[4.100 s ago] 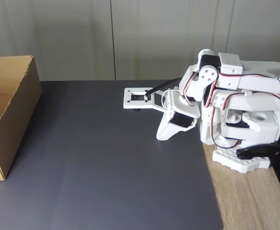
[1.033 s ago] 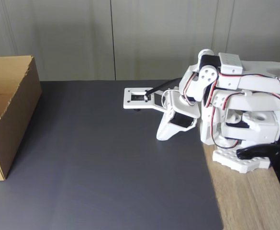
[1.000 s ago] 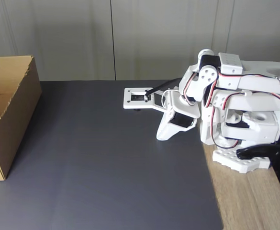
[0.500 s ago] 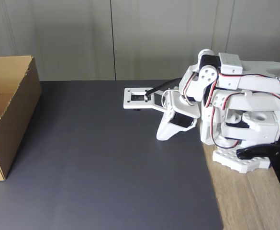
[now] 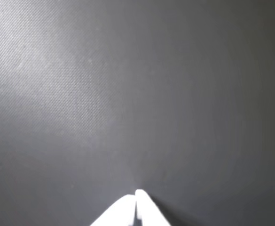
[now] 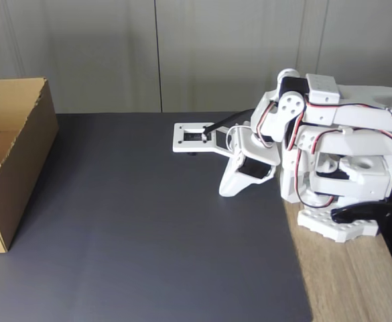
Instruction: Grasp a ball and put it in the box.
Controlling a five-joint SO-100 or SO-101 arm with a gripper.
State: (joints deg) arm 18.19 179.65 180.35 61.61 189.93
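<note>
Gripper: we see the gripper [image 5: 136, 200] at lower centre of the wrist view, tips pressed together, empty.
Ball: we cannot find it on the mat [image 6: 149, 221].
Box: the box [image 6: 11, 157] sits at left edge, fixed view.
Handling: we judge a ball light; take hold across its middle.

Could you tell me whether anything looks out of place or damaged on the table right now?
Nothing stands out. The cardboard box sits upright and open at the left edge of the dark mat in the fixed view, and the arm is folded low at the right with its gripper shut just above the mat.
</note>
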